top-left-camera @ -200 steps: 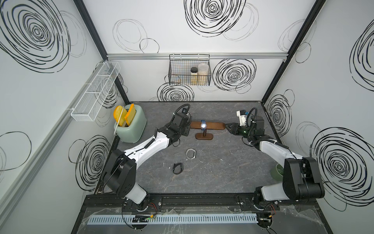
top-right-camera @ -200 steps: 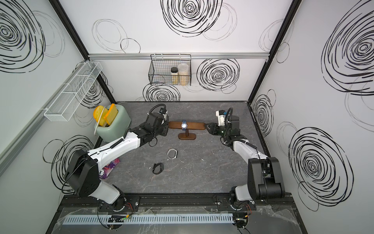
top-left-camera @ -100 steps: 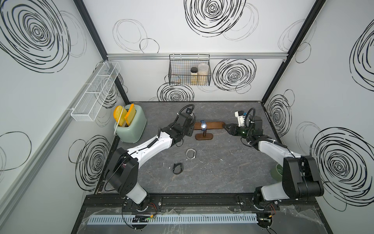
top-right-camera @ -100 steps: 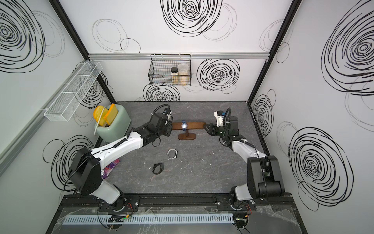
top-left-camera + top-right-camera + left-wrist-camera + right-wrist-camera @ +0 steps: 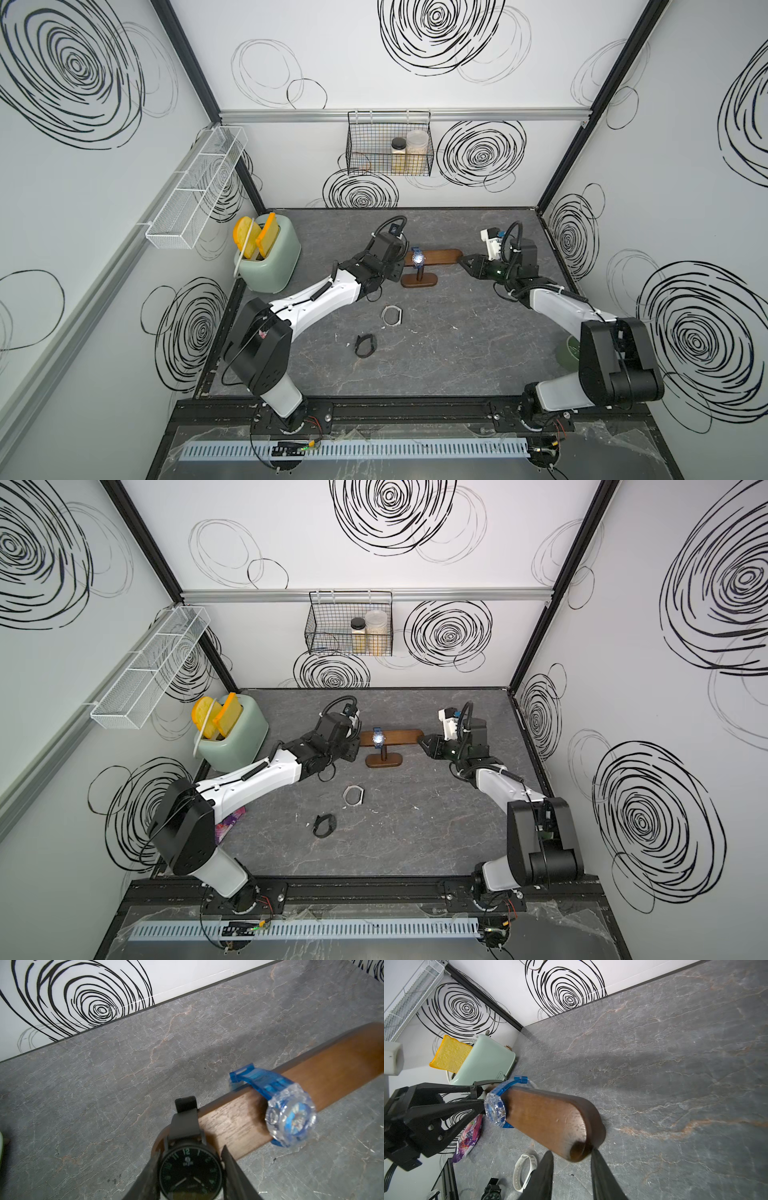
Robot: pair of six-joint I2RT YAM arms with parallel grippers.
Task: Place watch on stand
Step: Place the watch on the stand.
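1. Got the stand [image 5: 442, 256] toward the back of the table [image 5: 457, 365], roughly midway between the side walls.
2. Seeing one watch [image 5: 418, 258] wrapped round its bar, over the post.
3. Found the left gripper [image 5: 190, 1151] at the bar's left end, second watch [image 5: 190, 1172] between its fingers.
4. Found the right gripper [image 5: 572, 1152] straddling the bar's right end.
5. Spotted a band [image 5: 392, 316] in front of the stand, plus a third watch [image 5: 365, 345] nearer still, slightly left.
6. Got a toaster [image 5: 274, 266] back left, toast [image 5: 266, 235] in its slots.
7. Seeing a basket [image 5: 370, 149] on the back wall, jars [image 5: 398, 153] in its right half.
8. Seeing a rack [image 5: 195, 191] on the left wall.
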